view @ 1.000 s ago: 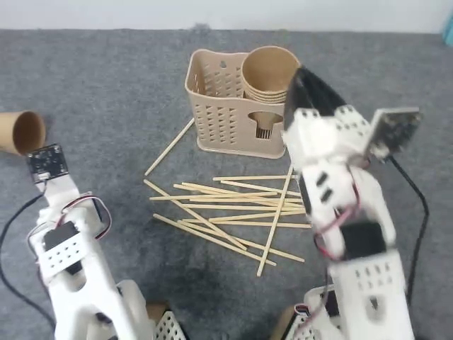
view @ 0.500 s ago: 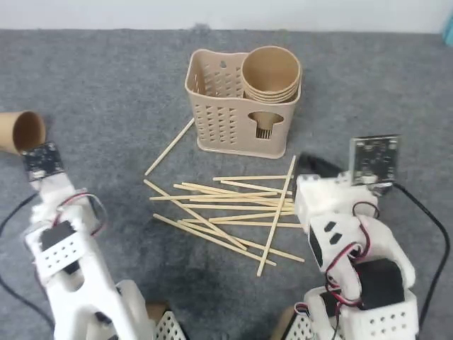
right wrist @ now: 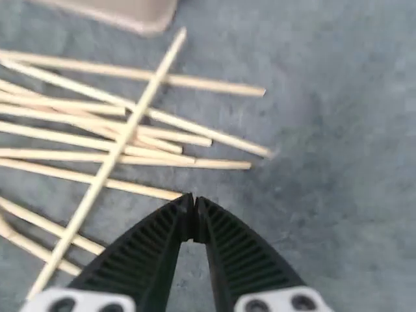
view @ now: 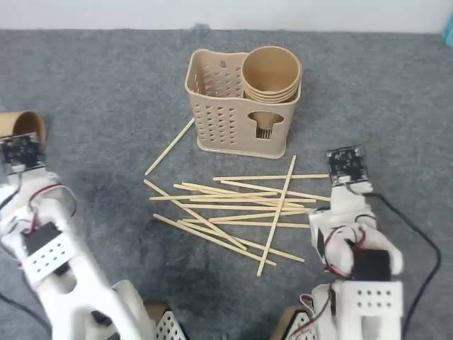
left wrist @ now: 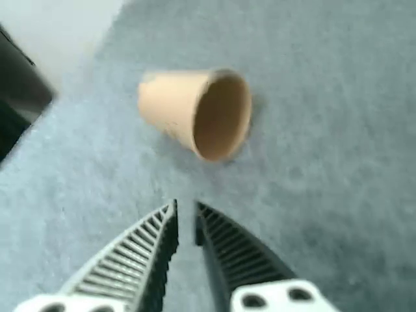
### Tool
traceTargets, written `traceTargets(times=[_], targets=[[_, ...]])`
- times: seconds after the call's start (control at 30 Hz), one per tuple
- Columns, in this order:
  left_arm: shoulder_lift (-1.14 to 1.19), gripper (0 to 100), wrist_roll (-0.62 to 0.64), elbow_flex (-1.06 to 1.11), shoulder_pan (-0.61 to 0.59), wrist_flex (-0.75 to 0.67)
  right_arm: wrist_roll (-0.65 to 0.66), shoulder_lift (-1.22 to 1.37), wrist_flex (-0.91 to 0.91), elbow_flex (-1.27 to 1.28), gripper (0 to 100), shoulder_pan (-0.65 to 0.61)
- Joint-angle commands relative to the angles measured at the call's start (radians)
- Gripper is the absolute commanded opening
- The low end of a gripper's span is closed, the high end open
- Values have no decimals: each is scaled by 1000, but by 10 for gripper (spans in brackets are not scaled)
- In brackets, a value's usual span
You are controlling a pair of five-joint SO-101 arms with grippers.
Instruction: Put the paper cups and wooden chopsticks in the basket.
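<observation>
1. Big change: the right arm [view: 352,241] was up over the stacked paper cups [view: 271,71] in the basket [view: 219,117] a second ago. It's now pulled right back to its own side, next to the chopstick heap.
2. The right jaws are pressed together and empty, sitting just off the near ends of the wooden chopsticks [right wrist: 123,140].
3. The left arm [view: 49,248] has swung outward toward the lone paper cup [left wrist: 195,114]. That cup lies on its side on the grey surface [view: 106,85], well apart from the basket. The left jaws are parted by only a thin gap, holding nothing, aimed at the cup but not touching it.
4. The stack sits upright in the end of the basket on the right arm's side. Every chopstick I can see is still down on the surface in a loose criss-cross heap in front of the basket. One stray chopstick [view: 170,146] lies off toward the basket's other corner.
5. My read: the right arm looks done with cups, and the lone cup is the left arm's job. Those jaws would need to spread a lot wider to fit its rim. The chopsticks haven't been started, so there's plenty left.
</observation>
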Motion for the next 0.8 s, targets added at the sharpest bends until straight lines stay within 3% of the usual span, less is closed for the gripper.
traceTargets(times=[0.0,0.2,0.5,0.77], targets=[[18,197,-2,-110,-6,35,9,-13,-153,129,9,16],[253,200,-9,-374,-40,115,-43,-13,-268,272,9,-19],[772,199,-11,-924,-49,354,-74,-13,-272,281,9,-28],[1073,199,-9,-1251,-49,397,-74,-16,-274,284,9,-22]])
